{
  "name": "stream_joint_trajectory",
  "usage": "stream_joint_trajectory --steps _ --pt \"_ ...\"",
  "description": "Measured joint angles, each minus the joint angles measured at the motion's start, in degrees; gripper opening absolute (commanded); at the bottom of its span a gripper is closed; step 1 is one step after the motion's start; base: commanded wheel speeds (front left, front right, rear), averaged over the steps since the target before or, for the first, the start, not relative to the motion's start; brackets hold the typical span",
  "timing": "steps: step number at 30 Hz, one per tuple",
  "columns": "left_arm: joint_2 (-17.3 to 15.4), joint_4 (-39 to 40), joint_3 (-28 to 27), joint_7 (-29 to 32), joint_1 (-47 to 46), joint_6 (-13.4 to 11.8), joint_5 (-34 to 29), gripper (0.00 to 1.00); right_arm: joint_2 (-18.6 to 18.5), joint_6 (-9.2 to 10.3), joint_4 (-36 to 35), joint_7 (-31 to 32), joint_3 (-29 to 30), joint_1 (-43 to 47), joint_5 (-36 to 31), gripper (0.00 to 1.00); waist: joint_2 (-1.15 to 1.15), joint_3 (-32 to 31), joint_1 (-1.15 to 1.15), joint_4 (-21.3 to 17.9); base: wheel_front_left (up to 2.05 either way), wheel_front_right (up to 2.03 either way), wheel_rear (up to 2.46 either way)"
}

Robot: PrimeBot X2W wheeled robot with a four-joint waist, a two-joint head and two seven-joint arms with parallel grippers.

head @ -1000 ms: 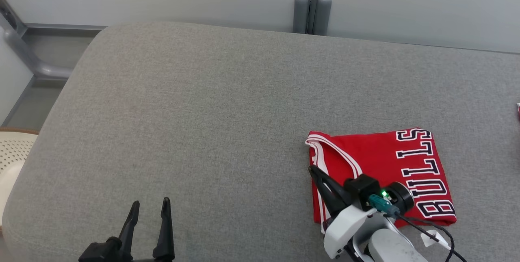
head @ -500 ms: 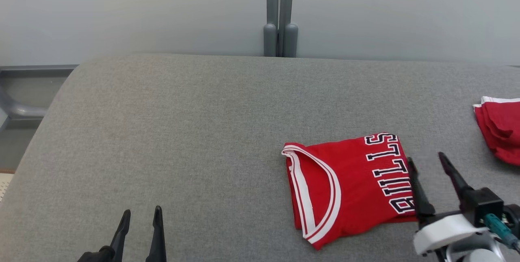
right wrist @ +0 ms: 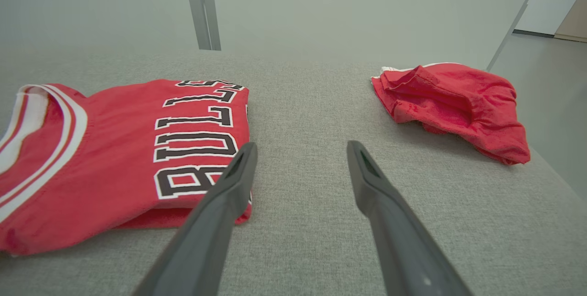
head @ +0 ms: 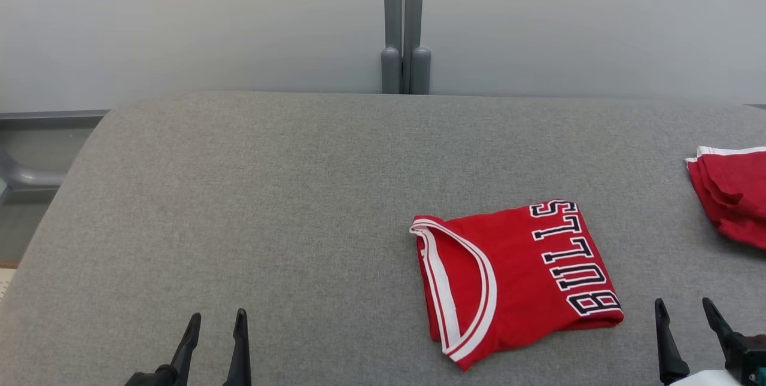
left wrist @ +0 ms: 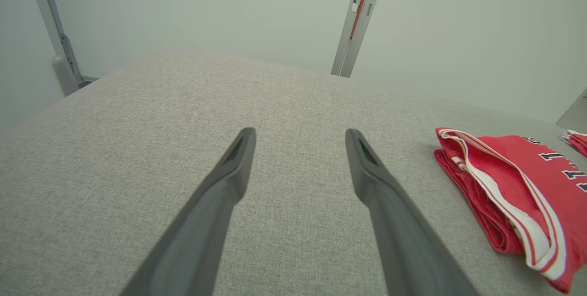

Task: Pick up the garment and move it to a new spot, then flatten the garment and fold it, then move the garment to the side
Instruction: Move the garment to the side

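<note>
A folded red jersey [head: 514,281] with white trim and "BULLS" lettering lies flat on the grey padded table [head: 269,206], right of centre. It also appears as the jersey [left wrist: 509,195] in the left wrist view and as the jersey [right wrist: 119,149] in the right wrist view. My right gripper [head: 683,305] stands open at the lower right, just right of the jersey's lettered edge and apart from it; the right gripper [right wrist: 300,151] holds nothing. My left gripper [head: 216,317] is open at the lower left, far from the jersey; the left gripper [left wrist: 300,135] is empty.
A second crumpled red garment [head: 730,200] lies at the table's right edge, also seen as the red garment [right wrist: 454,103] ahead and right of my right fingers. A grey wall with a post [head: 404,27] stands behind the table. The table's left edge curves down.
My right gripper has let go of the jersey and drawn back to its right. The camera swung, bringing the second garment into view. The left gripper stayed put.
</note>
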State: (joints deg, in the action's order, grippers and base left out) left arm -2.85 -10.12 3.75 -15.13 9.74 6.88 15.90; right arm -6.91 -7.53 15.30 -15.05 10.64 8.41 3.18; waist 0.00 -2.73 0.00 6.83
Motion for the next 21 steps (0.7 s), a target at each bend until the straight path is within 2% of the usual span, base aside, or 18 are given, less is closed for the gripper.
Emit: stream_joint_trajectory --steps 7,10,12,14,16,19,21 --pt "0.0 0.0 0.1 0.0 0.0 0.1 0.0 1.0 -0.4 0.0 -0.8 0.0 -2.1 -0.9 0.4 1.0 0.0 0.5 0.0 0.0 0.0 0.0 0.0" --pt "0.0 0.0 0.1 0.0 0.0 0.1 0.1 1.0 -1.4 0.0 1.7 0.0 -4.8 -3.2 4.4 1.0 0.0 1.0 0.0 0.1 0.0 0.0 0.0" --pt "0.0 0.0 0.2 0.0 0.0 0.1 0.1 1.0 -3.4 0.0 4.9 0.3 -8.7 -5.6 8.2 1.0 0.0 1.5 0.0 0.2 0.0 0.0 0.0" --pt "0.0 -0.1 0.5 0.0 -0.1 0.1 0.1 1.0 -6.6 0.0 6.2 4.7 -11.3 -9.9 12.8 1.0 0.0 2.0 0.0 0.3 0.0 0.0 0.0" --pt "0.0 -0.1 0.6 0.0 -0.2 0.2 0.3 1.0 -9.8 0.01 5.9 11.9 -13.6 -14.5 16.5 1.0 0.0 2.8 0.0 0.5 0.0 0.0 0.0" --pt "0.0 -0.4 1.1 0.0 -1.7 0.2 0.8 1.0 -12.0 0.01 5.6 24.2 -16.6 -20.3 24.0 1.0 0.0 4.5 0.0 0.7 0.0 0.0 0.0" --pt "0.0 -0.8 1.8 0.0 -2.5 0.2 1.0 1.0 -13.3 0.0 6.5 31.1 -18.2 -23.3 26.0 1.0 0.0 5.9 0.0 0.9 0.0 0.0 0.0"
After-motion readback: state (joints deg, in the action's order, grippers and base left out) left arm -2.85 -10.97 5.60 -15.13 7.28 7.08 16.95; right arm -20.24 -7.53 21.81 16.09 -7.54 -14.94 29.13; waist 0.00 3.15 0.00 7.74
